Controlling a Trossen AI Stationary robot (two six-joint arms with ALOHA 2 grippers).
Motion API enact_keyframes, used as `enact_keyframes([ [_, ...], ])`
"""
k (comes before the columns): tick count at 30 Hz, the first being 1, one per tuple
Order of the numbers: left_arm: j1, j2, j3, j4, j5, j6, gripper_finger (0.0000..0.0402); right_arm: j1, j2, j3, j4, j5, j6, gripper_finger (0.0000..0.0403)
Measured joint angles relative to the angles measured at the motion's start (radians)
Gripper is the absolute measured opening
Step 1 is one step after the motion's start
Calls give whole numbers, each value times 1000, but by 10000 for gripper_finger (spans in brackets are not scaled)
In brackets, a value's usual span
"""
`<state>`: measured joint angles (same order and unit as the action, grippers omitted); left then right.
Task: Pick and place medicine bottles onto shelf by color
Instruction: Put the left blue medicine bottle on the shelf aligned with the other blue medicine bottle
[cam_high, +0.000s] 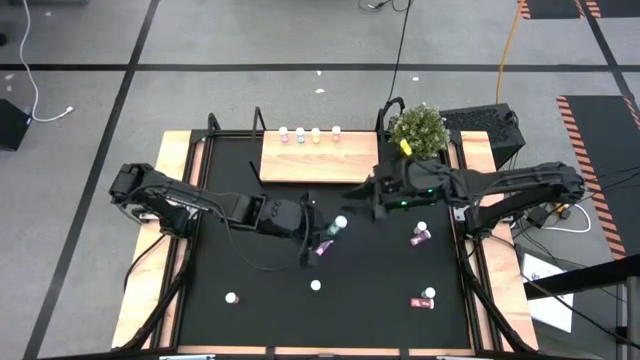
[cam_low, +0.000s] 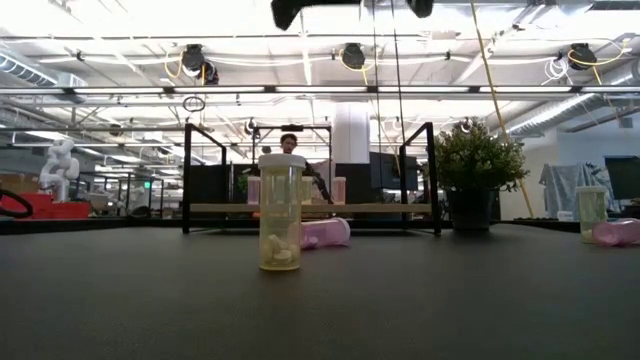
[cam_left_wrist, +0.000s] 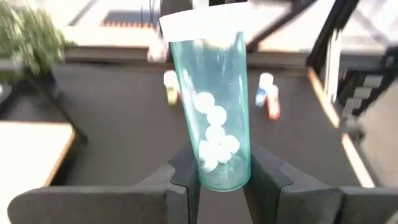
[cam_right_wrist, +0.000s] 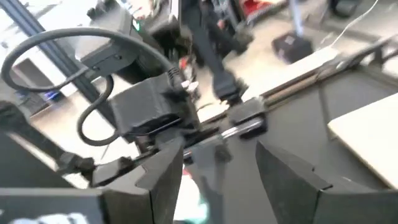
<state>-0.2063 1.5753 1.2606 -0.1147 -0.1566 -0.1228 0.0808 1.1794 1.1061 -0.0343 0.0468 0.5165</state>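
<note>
A clear green medicine bottle (cam_left_wrist: 214, 118) with a white cap (cam_high: 341, 222) and white pills inside is up off the table at its middle, with my left gripper (cam_high: 318, 238) shut on it. My right gripper (cam_high: 358, 198) hangs just to the bottle's far right, open, with nothing between its fingers (cam_right_wrist: 217, 152). The light-wood shelf (cam_high: 315, 160) stands at the table's far edge with several small bottles (cam_high: 309, 133) in a row along its back. A pink bottle (cam_high: 322, 248) lies on the table under my left gripper. My left gripper pinches the green bottle's bottom end (cam_left_wrist: 219, 177) between its two fingers (cam_left_wrist: 184, 180), one on each side of the round wall. The fingers come from the table's left, slanting a little down. The bottle sticks up past the fingertips, cap end away, lifted clear of the table.
Loose bottles sit on the black tabletop: an upright yellow one (cam_low: 280, 215) near the front middle, a white-capped one (cam_high: 231, 297) front left, a pink one (cam_high: 420, 236) and a red one (cam_high: 424, 299) on the right. A potted plant (cam_high: 418, 130) stands at the shelf's right end.
</note>
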Motion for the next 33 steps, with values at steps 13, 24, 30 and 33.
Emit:
enact_keyframes([
  [13, 45, -1, 0, 321, 2, -43, 89, 151, -106, 0, 67, 219, -198, 199],
  [24, 75, -2, 0, 414, 4, -33, 94, 223, -77, -1, 103, 424, -271, 199],
  [30, 90, -2, 0, 429, 26, -3, 96, 196, 6, -1, 186, 384, -297, 199],
  [33, 90, -2, 0, 432, 29, 16, 106, 180, 44, -1, 224, 341, -293, 199],
])
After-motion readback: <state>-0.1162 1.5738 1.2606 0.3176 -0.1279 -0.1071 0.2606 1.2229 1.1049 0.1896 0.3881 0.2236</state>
